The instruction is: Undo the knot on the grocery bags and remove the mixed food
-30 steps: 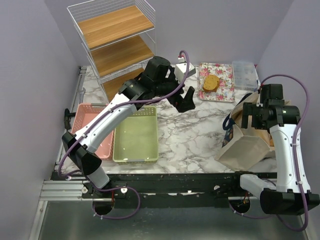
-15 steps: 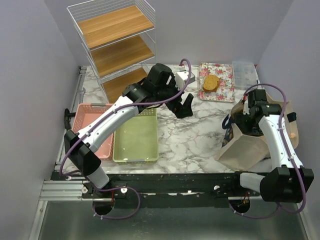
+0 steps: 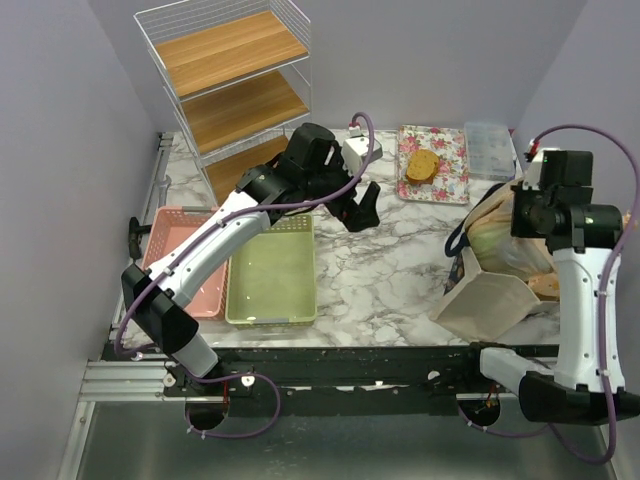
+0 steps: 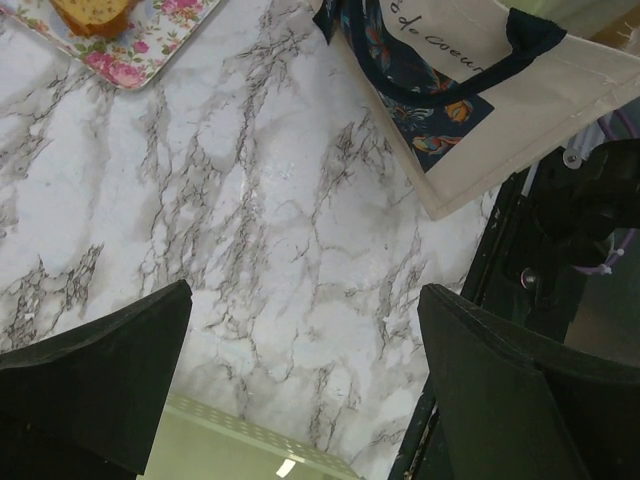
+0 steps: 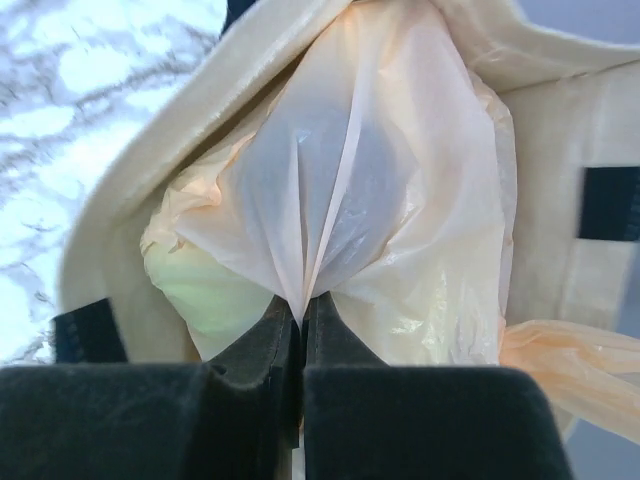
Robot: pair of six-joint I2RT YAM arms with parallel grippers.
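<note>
A translucent tan grocery bag (image 5: 390, 170) sits in the mouth of the beige canvas tote (image 5: 545, 70) at the table's right side. My right gripper (image 5: 302, 308) is shut on a pinched fold of its plastic, which stretches taut up from the fingertips. A pale green round vegetable (image 5: 205, 290) shows through the bag at the left. A second strip of tan plastic (image 5: 570, 365) lies at the lower right. From above, the bag (image 3: 503, 238) bulges out of the tote (image 3: 490, 300) under the right wrist. My left gripper (image 4: 305, 340) hangs open over bare marble (image 4: 280, 200), holding nothing.
A floral tray (image 3: 448, 170) with a brown bread slice (image 3: 421, 166) and a clear box (image 3: 490, 150) stand at the back right. A wire shelf (image 3: 235, 80) fills the back left. The pink basket (image 3: 185, 255) and green basket (image 3: 272, 270) sit front left.
My right gripper closed on the bag's plastic and rose, drawing the bag up out of the tote. The left gripper shifted slightly left and stayed open.
</note>
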